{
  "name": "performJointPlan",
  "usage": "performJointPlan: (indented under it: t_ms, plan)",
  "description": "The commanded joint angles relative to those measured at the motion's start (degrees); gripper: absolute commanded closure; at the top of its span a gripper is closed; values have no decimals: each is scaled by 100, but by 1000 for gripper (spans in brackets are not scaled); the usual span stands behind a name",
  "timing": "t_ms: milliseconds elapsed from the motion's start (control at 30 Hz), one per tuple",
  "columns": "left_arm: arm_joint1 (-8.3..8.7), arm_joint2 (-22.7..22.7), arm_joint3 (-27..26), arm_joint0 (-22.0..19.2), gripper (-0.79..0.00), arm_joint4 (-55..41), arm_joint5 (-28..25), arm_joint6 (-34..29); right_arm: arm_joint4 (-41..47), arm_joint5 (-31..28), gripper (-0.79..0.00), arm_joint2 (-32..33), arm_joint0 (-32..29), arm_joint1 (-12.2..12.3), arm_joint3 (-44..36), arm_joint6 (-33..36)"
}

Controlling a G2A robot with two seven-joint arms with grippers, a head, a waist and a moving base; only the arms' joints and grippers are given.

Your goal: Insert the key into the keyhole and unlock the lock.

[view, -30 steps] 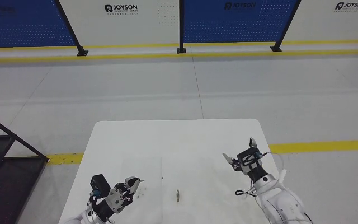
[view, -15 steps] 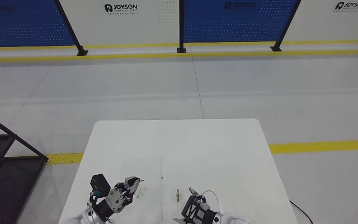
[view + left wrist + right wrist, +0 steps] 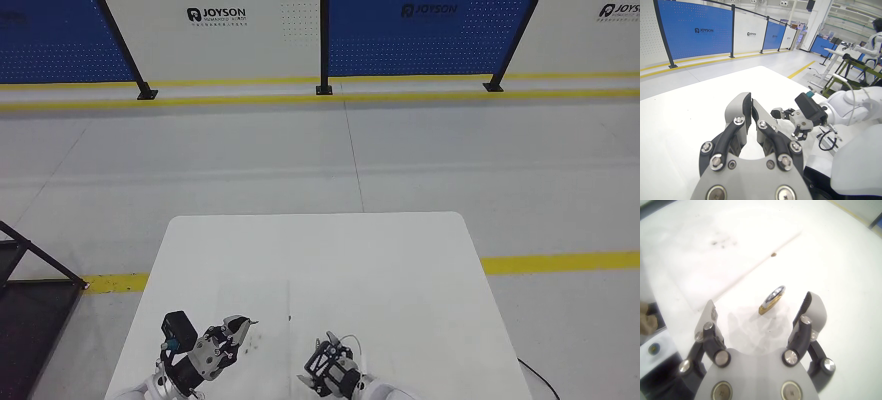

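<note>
A small brass padlock [image 3: 771,303] with a silver shackle stands on its edge on the white table [image 3: 400,260]. My right gripper [image 3: 760,301] is open and hovers low over it, the lock lying just past the gap between the two fingers. In the top view the right gripper [image 3: 322,362] is near the table's front middle and covers the lock. My left gripper [image 3: 751,100] is at the front left [image 3: 238,328], shut, with a thin sliver that looks like the key [image 3: 250,322] poking from its tips. The right gripper [image 3: 786,124] is close beside it.
A faint seam [image 3: 753,268] runs across the table with a small dark speck [image 3: 773,255] on it. Smudges [image 3: 723,242] mark the surface farther off. Bare table stretches to the back and right.
My right arm has swung from the table's right side to the front middle and now covers the padlock, fingers open. The left arm has not moved.
</note>
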Motion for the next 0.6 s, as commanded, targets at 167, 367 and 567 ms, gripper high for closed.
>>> performJointPlan:
  t_ms: [167, 367, 567]
  plan:
    - [0, 0, 0, 0, 0, 0, 0, 0, 44, 273, -249, -106, 156, -58, 218, -94]
    - [0, 0, 0, 0, 0, 0, 0, 0, 91, 391, -12, -160, 226, -88, 324, -128]
    - [0, 0, 0, 0, 0, 0, 0, 0, 161, 385, 0, -90, 197, -69, 189, -328]
